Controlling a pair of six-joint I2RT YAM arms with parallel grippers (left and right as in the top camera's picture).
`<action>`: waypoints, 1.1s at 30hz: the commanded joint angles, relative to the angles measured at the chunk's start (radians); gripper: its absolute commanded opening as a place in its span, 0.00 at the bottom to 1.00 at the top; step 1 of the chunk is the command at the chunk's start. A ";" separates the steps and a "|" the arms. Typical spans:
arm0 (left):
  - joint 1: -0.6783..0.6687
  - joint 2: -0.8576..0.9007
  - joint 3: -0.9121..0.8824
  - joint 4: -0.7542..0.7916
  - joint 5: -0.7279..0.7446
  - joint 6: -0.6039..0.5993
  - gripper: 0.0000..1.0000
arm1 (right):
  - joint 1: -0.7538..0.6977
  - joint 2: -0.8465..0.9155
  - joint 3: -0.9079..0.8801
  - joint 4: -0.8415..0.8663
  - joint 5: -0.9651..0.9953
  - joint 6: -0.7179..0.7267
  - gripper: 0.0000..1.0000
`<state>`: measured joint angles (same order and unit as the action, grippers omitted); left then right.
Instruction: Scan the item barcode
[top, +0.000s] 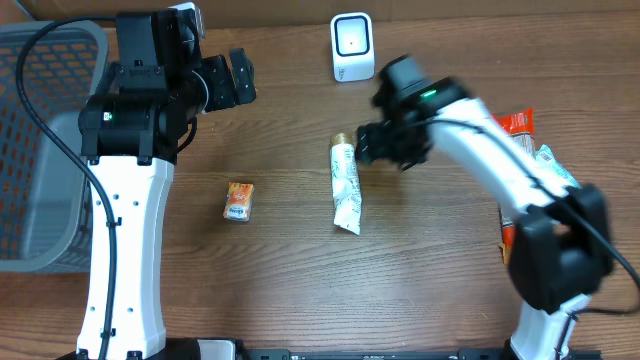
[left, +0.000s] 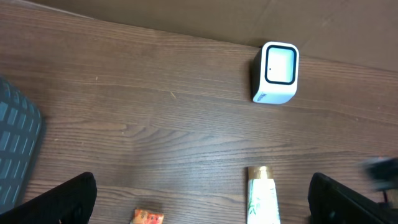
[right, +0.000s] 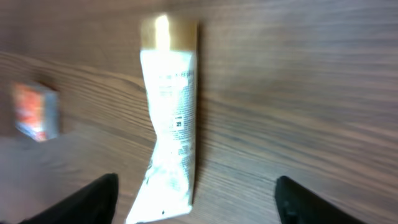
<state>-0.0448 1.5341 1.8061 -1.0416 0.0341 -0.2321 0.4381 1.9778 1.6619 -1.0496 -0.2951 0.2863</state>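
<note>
Brown wood-grain worktop (top: 430, 270). The white squeezed plastic tube with a gold cap (top: 346, 187) lies flat about mid-worktop, cap toward the far edge and crimped end toward the near edge, nothing holding it. The right gripper (top: 372, 145) sits just right of the cap end. In the right wrist view its black fingers (right: 93, 202) stand wide apart with the tube (right: 169, 130) on the wood between and ahead of them, so they are apart, not clamped; small printed text is visible on the tube face. The left gripper (top: 232, 82) is up near the far-left part of the worktop, fingers spread wide, empty. A small white boxy barcode scanner with a dark-framed window (top: 352, 45) stands at the far edge, middle. A small orange rectangular carton (top: 238, 200) lies left of the tube, well apart. A grey mesh plastic basket (top: 40, 150) is at the left edge. An orange-red printed packet (top: 518, 123) sits by the right edge, partly hidden by the right arm.
</note>
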 joint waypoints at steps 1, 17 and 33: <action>0.005 0.002 0.003 0.001 0.007 0.016 1.00 | -0.089 -0.047 0.003 -0.002 -0.137 -0.007 0.83; 0.005 0.002 0.003 0.001 0.007 0.016 1.00 | -0.063 0.039 -0.354 0.340 -0.442 0.076 0.68; 0.005 0.002 0.003 0.001 0.007 0.016 1.00 | 0.050 0.039 -0.533 0.553 -0.425 0.285 0.64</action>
<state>-0.0448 1.5341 1.8061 -1.0416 0.0341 -0.2321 0.4686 2.0132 1.1629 -0.5144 -0.7670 0.5056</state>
